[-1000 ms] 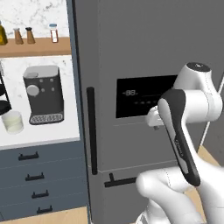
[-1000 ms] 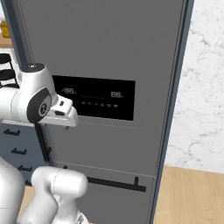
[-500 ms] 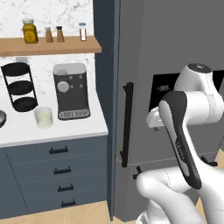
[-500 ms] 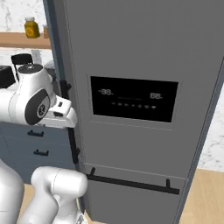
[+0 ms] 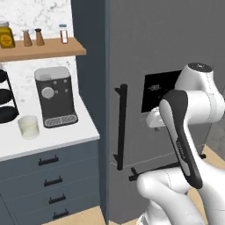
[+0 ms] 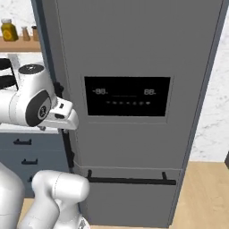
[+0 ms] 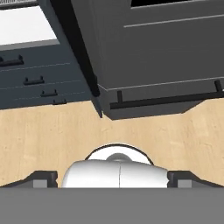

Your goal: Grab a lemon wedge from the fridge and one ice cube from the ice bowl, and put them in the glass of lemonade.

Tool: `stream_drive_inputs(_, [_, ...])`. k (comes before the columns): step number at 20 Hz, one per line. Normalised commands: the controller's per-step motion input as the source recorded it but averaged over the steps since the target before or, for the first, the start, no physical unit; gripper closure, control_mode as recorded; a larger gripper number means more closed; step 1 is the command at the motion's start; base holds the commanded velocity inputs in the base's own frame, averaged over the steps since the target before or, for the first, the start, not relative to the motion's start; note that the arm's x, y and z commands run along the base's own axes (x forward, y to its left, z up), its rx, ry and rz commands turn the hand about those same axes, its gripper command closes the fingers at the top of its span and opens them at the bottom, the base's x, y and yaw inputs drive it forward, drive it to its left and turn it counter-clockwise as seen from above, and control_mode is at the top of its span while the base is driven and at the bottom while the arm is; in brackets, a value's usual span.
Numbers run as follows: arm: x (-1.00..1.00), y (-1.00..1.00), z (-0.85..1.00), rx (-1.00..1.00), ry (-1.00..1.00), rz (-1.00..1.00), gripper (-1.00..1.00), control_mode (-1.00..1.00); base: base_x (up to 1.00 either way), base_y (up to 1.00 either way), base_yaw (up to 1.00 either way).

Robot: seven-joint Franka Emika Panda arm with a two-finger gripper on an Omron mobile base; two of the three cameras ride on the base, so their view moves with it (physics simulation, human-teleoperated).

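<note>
The gripper (image 7: 112, 179) hung with its jaws spread wide and empty, pointing down at the wooden floor (image 7: 52, 135) before the closed fridge (image 6: 134, 53). The glass of lemonade (image 5: 28, 126) stood on the counter (image 5: 48, 140) beside the coffee machine (image 5: 55, 96).

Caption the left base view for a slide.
Robot arm faces the closed fridge; glass of lemonade stands beside the coffee machine.
</note>
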Motion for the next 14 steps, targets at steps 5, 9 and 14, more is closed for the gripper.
stream_drive_inputs(5, [0.00,0.00,0.00,0.00,0.00,0.00,-1.00,1.00,-0.24,0.53,-0.27])
stream_drive_inputs(9, [0.00,0.00,0.00,0.00,0.00,0.00,-1.00,1.00,-0.47,0.30,-0.20])
stream_drive_inputs(14, [0.00,0.00,0.00,0.00,0.00,0.00,-1.00,1.00,-0.54,0.09,-0.04])
